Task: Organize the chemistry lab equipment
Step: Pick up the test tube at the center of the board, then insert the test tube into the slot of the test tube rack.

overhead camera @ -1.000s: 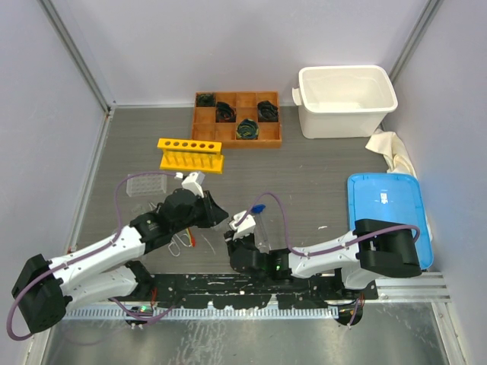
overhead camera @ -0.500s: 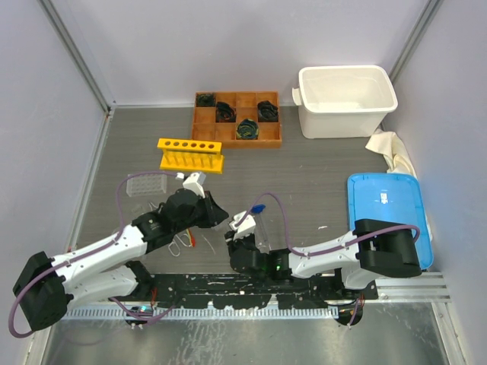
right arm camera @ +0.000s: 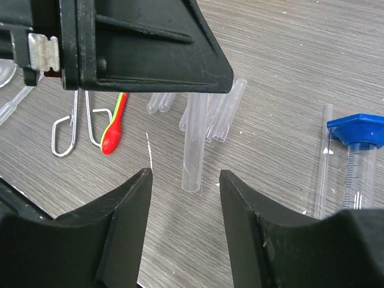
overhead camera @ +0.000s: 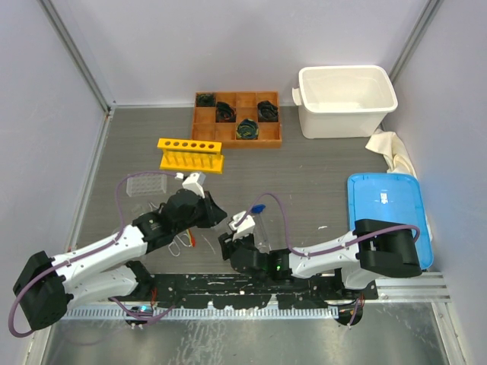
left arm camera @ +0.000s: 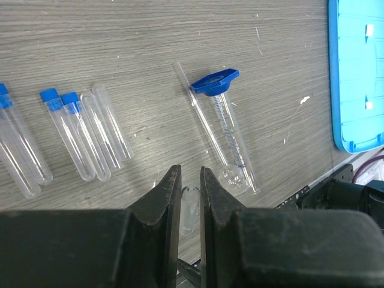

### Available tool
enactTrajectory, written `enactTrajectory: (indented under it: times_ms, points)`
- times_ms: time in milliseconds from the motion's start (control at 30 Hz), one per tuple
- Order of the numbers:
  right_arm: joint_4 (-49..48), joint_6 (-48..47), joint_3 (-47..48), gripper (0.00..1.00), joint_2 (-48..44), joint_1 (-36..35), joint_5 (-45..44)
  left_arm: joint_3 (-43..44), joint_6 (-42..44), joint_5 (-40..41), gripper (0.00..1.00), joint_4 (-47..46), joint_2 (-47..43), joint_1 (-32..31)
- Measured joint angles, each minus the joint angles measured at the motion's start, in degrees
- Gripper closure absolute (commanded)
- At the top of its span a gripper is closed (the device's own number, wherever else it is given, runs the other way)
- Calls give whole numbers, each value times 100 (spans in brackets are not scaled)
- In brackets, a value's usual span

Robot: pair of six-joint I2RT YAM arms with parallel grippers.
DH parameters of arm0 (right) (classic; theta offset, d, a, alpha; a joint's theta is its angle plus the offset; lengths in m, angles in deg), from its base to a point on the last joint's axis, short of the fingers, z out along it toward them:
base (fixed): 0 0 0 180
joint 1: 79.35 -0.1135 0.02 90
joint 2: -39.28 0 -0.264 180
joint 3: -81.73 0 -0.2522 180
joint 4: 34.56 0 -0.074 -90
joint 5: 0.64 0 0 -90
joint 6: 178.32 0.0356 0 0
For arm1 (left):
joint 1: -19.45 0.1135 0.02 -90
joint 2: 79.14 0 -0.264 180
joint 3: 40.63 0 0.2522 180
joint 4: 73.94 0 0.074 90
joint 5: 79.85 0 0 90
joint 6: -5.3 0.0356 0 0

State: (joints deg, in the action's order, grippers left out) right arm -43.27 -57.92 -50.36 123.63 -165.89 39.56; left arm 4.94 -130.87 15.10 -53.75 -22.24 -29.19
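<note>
At the far left of the left wrist view, loose blue-capped test tubes (left arm camera: 67,135) lie side by side on the bench (left arm camera: 120,36). The yellow rack (overhead camera: 190,154) stands well apart from them, in the upper left of the overhead view. Nearer the centre, the left gripper (left arm camera: 190,175) has its jaws clenched on one clear test tube (right arm camera: 193,144), which pokes out beyond them; no cap shows on it. Just to the right, the right gripper (right arm camera: 185,175) has its jaws released, spread either side of that tube's free end without touching it. The tube looks light, rigid, slick and breakable. A gentle pinch across its mid-length rather than its rim seems wisest, as too hard a squeeze could crack it.
</note>
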Motion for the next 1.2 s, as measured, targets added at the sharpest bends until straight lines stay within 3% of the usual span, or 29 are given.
enactTrajectory:
  times_ms: [267, 533, 800, 1000, 1200]
  points:
    - [-24, -13, -20, 44, -85, -7, 122, 101, 210, 378, 100, 170, 15, 0]
    - [20, 57, -514, 45, -824, -50, -17, 573, 1211, 2050, 100, 190, 234, 0]
    - [380, 402, -903, 46, -1510, -50, -238, 927, 2667, 3536, 100, -986, 977, 87]
    - [651, 492, -933, 46, -1670, -50, -310, 1182, 3480, 3670, 100, -2105, 1827, 549]
    - [807, 483, -946, 46, -1853, -50, -354, 1283, 3578, 3246, 100, -2492, 2190, 1331]
